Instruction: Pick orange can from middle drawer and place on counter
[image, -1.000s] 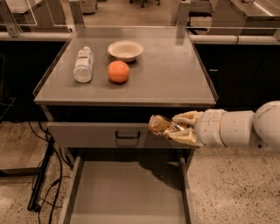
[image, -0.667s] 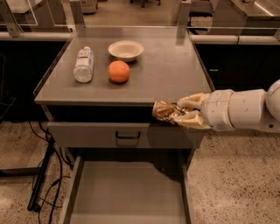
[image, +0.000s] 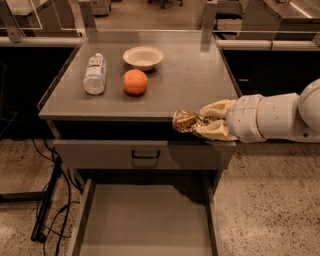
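My gripper (image: 202, 121) reaches in from the right and is shut on the orange can (image: 185, 121), a wrinkly shiny brown and gold object. It holds the can in the air at the front edge of the counter (image: 190, 80), near its right front corner, level with the top. The middle drawer (image: 145, 222) stands pulled out below, and its flat grey bottom is bare.
On the counter lie a clear plastic bottle (image: 95, 74) at the left, a round orange fruit (image: 135, 81) in the middle and a white bowl (image: 143, 57) behind it. A shut drawer front with a black handle (image: 145, 154) sits under the counter. Cables (image: 47, 210) lie on the floor at left.
My gripper has risen with the can from beside the upper drawer front to the level of the counter's front edge.
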